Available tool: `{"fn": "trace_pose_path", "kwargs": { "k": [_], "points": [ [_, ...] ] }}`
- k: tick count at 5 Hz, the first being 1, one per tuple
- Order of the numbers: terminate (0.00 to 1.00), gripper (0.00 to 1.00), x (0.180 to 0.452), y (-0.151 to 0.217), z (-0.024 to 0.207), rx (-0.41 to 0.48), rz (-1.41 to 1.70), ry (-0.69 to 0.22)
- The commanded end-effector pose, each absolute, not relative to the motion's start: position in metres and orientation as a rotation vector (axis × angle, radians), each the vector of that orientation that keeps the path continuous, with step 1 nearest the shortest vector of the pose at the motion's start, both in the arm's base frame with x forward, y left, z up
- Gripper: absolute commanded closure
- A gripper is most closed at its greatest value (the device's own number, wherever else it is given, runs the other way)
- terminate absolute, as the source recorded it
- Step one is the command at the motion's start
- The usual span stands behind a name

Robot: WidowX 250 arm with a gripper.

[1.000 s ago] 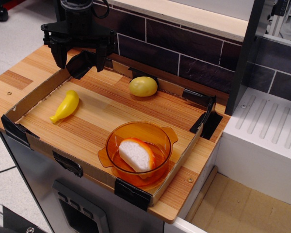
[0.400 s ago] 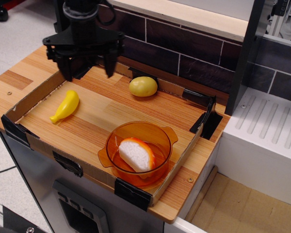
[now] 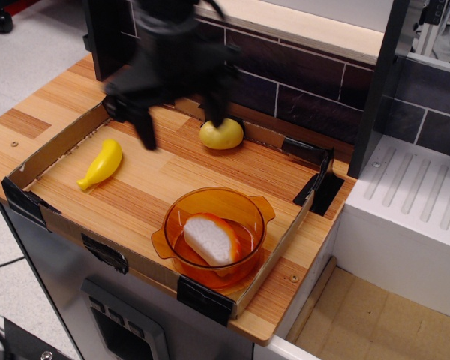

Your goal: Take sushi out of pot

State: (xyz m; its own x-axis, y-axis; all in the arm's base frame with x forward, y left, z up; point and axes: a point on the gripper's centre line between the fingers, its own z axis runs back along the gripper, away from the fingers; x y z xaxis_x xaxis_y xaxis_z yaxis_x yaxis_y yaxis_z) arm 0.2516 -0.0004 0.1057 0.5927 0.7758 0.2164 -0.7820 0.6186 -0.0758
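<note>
Down near the front edge of the wooden worktop (image 3: 60, 105), the small white toy sushi (image 3: 210, 238) with an orange strip along its side lies inside the round translucent orange plastic pot (image 3: 218, 234) with two small side handles. That pot stands in the front right corner of a low cardboard tray (image 3: 56, 146) with black taped corners. A yellow banana-shaped toy (image 3: 101, 164) rests on the tray's left side, well apart from the pot. A round yellowish potato-like toy (image 3: 222, 133) sits at the back, near the dark tiled wall (image 3: 300, 90). The black robot gripper (image 3: 181, 125) hangs blurred above the tray's rear part, between the banana and the potato, with its jaws spread wide apart and holding nothing. One fingertip (image 3: 217, 118) shows just beside the potato; whether they touch cannot be told.
</note>
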Motion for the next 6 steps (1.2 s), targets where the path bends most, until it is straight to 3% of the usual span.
{"fn": "trace_pose_path", "kwargs": {
  "k": [1, 3, 6],
  "points": [
    [0.0, 0.0, 0.239, -0.023, 0.077, 0.002, 0.869, -0.122],
    [0.0, 0.0, 0.231, -0.032, 0.052, -0.043, 0.896, -0.123],
    [0.0, 0.0, 0.23, -0.031, 0.045, -0.07, 0.951, -0.087]
  ]
}}
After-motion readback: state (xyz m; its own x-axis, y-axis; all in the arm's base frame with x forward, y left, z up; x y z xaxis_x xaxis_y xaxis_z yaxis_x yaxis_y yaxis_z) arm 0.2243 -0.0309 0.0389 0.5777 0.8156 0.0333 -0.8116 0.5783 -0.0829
